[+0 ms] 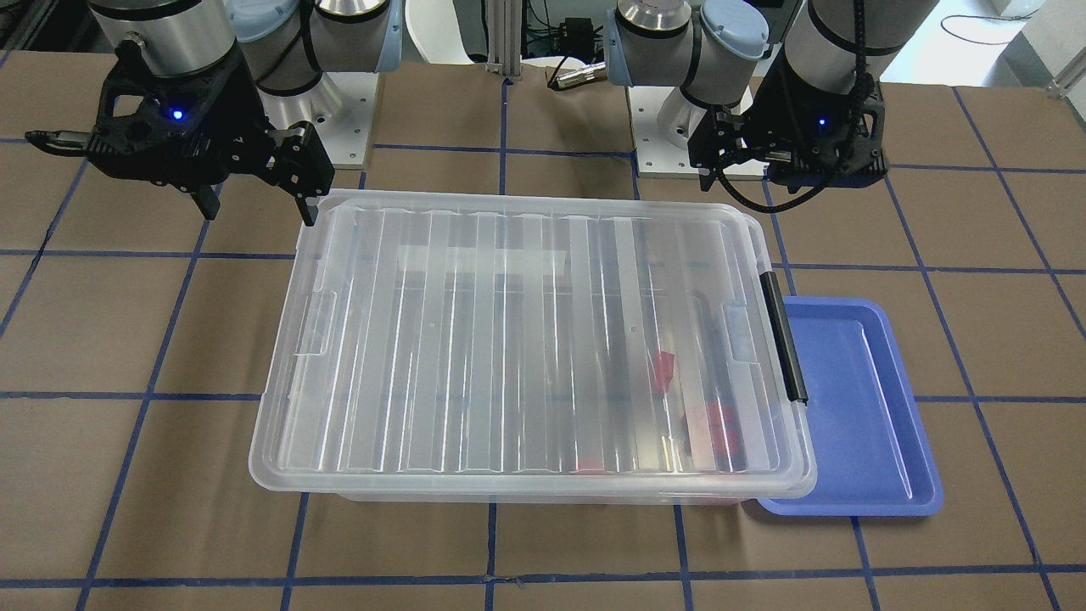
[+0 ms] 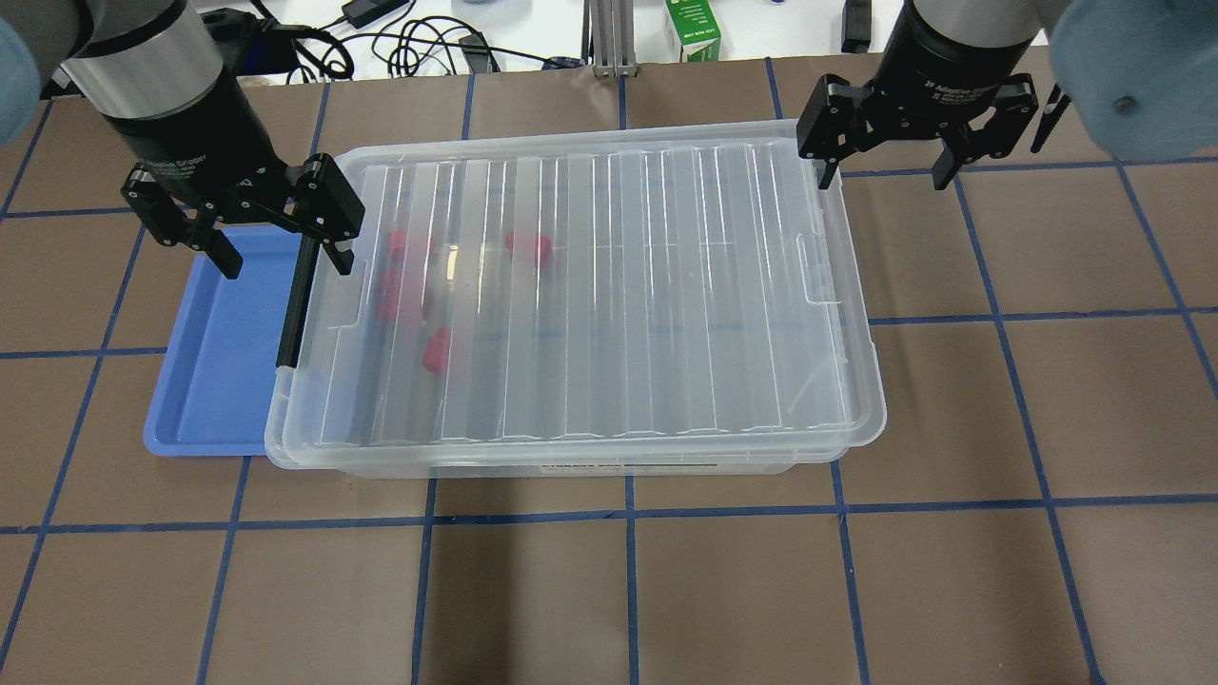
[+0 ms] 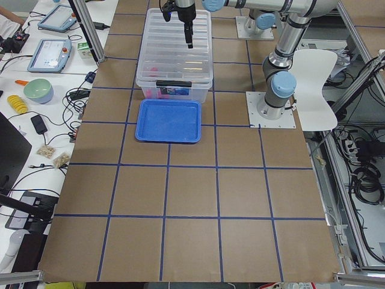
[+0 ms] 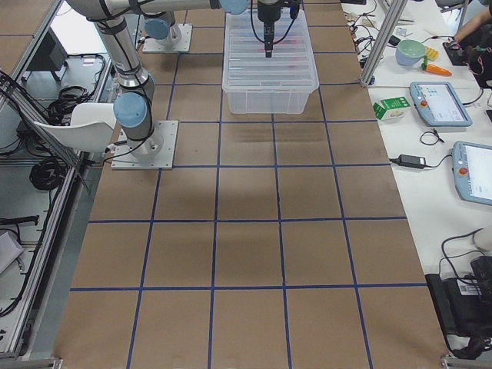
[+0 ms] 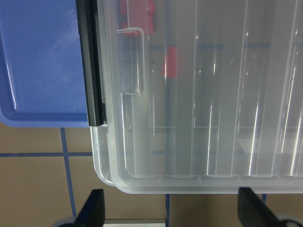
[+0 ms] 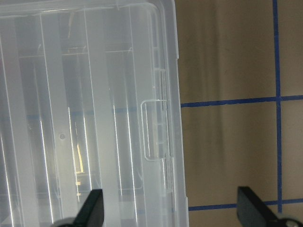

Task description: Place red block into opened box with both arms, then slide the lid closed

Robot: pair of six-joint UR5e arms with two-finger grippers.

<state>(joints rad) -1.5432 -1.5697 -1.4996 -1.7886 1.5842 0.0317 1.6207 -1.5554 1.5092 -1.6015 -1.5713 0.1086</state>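
The clear box point(image 2: 666, 464) sits mid-table with its ribbed lid point(image 2: 618, 285) lying flat over the whole top. Several red blocks point(image 2: 528, 245) point(image 2: 437, 350) point(image 1: 663, 369) show through the lid near the end with the black clip bar point(image 2: 290, 304). My left gripper point(image 2: 284, 257) hangs open and empty above that end, one finger over the lid's corner, the other also over the lid. In its wrist view the left gripper point(image 5: 173, 210) spans the lid's corner. My right gripper point(image 2: 885, 173) point(image 1: 259, 208) is open and empty above the opposite far corner.
An empty blue tray point(image 2: 214, 362) lies against the box's clip-bar end, partly tucked under the rim. A green carton point(image 2: 692, 29) and cables lie beyond the table's far edge. The arm bases point(image 1: 339, 119) stand behind the box.
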